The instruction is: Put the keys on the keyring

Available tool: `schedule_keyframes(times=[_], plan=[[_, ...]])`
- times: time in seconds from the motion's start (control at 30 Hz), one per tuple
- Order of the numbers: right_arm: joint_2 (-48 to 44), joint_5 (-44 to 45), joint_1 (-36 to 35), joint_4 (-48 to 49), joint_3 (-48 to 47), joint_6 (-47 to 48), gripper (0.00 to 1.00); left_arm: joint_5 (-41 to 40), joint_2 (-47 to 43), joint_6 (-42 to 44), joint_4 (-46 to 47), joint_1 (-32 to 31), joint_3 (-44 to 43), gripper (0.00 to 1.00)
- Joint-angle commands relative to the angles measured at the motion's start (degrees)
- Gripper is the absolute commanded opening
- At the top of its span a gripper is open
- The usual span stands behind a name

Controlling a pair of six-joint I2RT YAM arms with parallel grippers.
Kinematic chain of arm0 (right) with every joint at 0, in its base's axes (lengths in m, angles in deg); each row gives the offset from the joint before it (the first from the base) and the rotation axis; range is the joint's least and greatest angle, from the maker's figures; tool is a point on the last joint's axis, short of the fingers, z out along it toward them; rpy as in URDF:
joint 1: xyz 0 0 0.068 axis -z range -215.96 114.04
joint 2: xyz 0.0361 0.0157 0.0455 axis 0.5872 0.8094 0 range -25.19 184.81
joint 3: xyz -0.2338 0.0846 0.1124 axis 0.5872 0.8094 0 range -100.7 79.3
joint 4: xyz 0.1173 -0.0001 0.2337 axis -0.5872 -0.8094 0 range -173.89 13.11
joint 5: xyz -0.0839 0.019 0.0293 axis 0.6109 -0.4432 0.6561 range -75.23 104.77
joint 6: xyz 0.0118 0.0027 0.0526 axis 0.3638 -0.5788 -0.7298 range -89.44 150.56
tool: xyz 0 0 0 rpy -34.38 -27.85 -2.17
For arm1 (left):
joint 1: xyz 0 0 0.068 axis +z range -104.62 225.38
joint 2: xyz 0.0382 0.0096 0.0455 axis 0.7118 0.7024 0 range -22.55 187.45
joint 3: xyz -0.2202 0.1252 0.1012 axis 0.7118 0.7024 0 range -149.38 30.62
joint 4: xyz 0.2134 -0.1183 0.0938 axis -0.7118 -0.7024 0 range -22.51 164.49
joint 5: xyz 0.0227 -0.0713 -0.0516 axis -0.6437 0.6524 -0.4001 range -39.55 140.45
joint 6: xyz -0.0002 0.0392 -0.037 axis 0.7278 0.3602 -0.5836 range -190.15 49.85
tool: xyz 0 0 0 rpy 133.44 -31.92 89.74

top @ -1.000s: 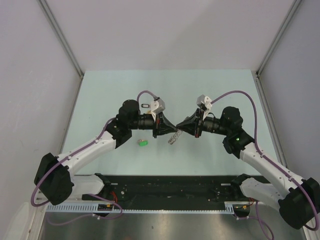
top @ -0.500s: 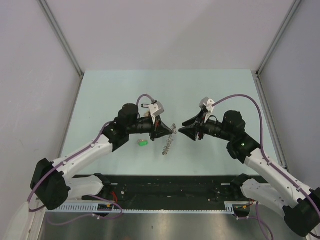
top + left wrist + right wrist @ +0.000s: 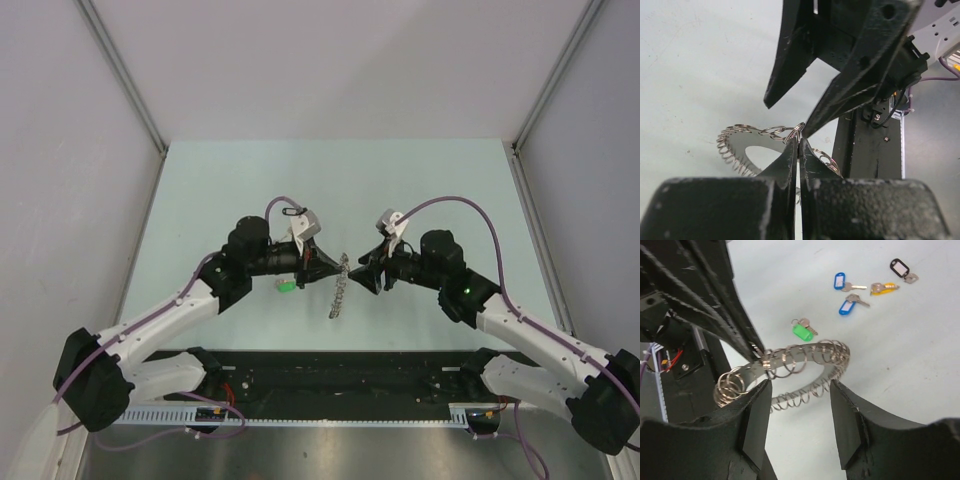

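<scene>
From the left end effector (image 3: 799, 148) hangs the keyring (image 3: 340, 288).

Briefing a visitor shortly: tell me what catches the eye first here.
The toothed keyring hangs over the middle of the table, pinched in the shut left hand. The right hand faces it, open, close by. Colour-tagged keys lie scattered on the table beyond.
</scene>
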Motion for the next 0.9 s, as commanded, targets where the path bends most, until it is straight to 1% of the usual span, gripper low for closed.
schedule_keyframes(times=[0.0, 0.2, 0.27, 0.4, 0.57, 0.6, 0.63, 0.7, 0.83, 0.87], plan=[[0.7, 3.2, 0.1, 4.1, 0.3, 0.5, 0.54, 4.7, -2.6, 1.0, 6.8, 0.2, 1.3, 0.0], [1.3, 2.0, 1.1, 7.1, 0.7, -1.7, 0.54, 10.1, -2.6, 1.0, 8.1, 0.2, 1.8, 0.0], [1.2, 2.0, 1.4, 8.2, 0.7, -2.6, 0.54, 10.7, -2.5, 1.4, 8.0, 0.2, 1.9, 0.0], [0.6, 6.4, 1.9, 8.4, 0.7, -6.3, 0.53, 10.0, -3.1, 3.7, 7.0, 0.2, 2.0, 0.0], [-3.6, 7.4, 2.1, 4.5, 0.7, -6.0, 0.53, 8.5, -3.6, 6.8, 6.3, 0.2, 1.9, 0.0], [-5.1, 7.1, 2.2, 4.0, 0.7, -5.8, 0.54, 8.3, -3.7, 6.8, 6.2, 0.2, 1.9, 0.0], [-5.8, 7.1, 2.1, 3.0, 0.7, -5.5, 0.55, 8.0, -3.7, 9.4, 5.9, 0.2, 1.8, 0.0], [-7.2, 6.7, 2.2, 2.2, 0.7, -5.7, 0.6, 7.1, -3.8, 11.1, 4.0, 0.2, 1.4, 0.0], [-8.7, 3.7, 2.2, 0.3, 0.7, -4.9, 0.65, 4.9, -3.5, 19.9, -1.4, 0.2, 0.0, 0.0], [-8.7, 3.0, 2.1, 0.1, 0.7, -4.0, 0.69, 4.8, -3.4, 21.5, -2.4, 0.2, -0.3, 0.0]])
